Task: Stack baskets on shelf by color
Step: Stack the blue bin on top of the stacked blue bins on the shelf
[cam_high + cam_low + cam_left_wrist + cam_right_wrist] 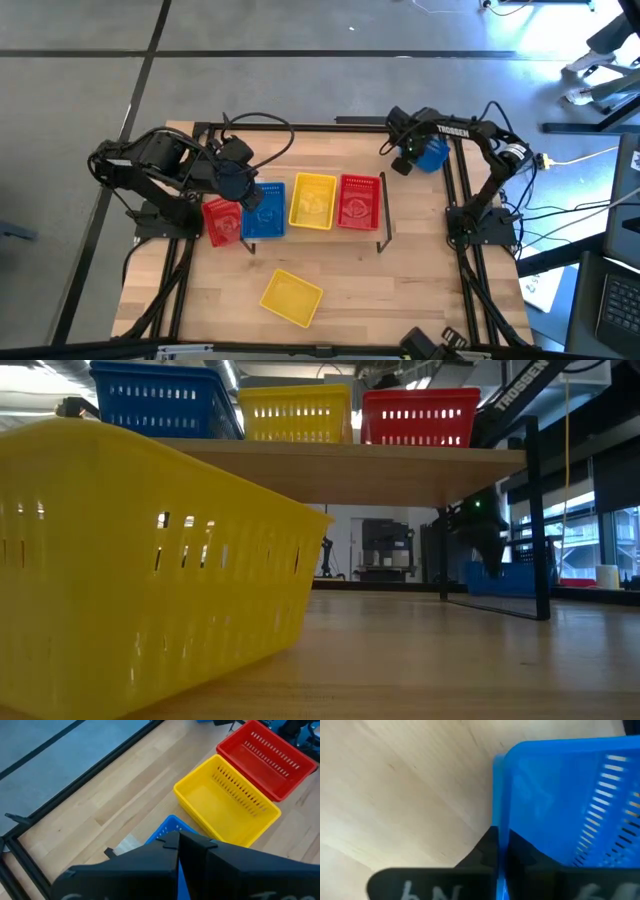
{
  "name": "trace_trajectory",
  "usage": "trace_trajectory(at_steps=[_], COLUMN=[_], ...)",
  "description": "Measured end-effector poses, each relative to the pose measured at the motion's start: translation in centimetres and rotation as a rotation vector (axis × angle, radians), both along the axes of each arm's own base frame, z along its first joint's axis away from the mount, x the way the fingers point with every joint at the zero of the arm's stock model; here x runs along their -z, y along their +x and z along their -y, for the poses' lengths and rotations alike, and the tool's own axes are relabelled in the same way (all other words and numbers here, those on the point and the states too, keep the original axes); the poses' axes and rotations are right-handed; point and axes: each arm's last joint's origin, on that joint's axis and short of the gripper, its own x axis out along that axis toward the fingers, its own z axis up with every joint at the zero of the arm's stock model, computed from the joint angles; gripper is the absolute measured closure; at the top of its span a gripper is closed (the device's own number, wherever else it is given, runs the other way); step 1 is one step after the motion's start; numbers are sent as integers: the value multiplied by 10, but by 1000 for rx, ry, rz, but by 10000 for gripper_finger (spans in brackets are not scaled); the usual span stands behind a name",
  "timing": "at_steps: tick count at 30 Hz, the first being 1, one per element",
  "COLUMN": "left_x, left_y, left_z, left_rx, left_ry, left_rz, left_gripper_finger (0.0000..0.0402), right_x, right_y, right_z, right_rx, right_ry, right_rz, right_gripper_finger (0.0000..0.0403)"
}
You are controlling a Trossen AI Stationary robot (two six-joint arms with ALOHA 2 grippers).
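Shelf [385, 232] carries blue [263, 212], yellow [313, 201], red baskets [359, 201].

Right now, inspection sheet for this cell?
Surface: wood table, bare at front right.
Job's things: shelf carries blue, yellow and red baskets; red basket at shelf's left end; loose yellow basket on table; blue basket at back right.
Clutter: nothing seen.
Grippers: left gripper shut and empty above shelf's blue basket; right gripper shut on back blue basket.
Cables: looped over both arms; yellow cable on floor.
Surroundings: grey floor, desks.
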Motion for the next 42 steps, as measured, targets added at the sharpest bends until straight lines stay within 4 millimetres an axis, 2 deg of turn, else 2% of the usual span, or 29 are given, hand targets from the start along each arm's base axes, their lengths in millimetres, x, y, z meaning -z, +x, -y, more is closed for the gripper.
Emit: trace_trajectory(at_steps=[5,12,17,24,28,33,35,39,42], left_x=[1,1,1,1,1,1,1,4,-1], left_y=[0,0,0,1,1,2,4,14,25], left_z=[1,1,1,2,1,-5,-7,-13,-17], left_rx=[23,27,70,142,140,117,165,265,238], left_ry=[-37,-39,-3,57,59,62,117,244,282], left_rz=[-9,-10,-36,-80,-84,-89,-122,-207,-133], left_gripper_finger=[401,401,401,400,379,336,325,321,322], right_x=[-23,-78,-117,-161,-182,-200,-205,-215,-219], right_y=[8,27,44,70,83,96,99,102,103], right_z=[-4,-20,-40,-83,-113,-151,-167,-197,-215], right_rx=[-40,-106,-176,-322,-437,-630,-729,-925,-990], right_ry=[-7,-85,-161,-260,-308,-340,-361,-390,-478], right_rz=[-75,-104,-143,-115,-57,5,9,16,-9], right_gripper_finger=[398,401,401,402,402,403,403,403,403])
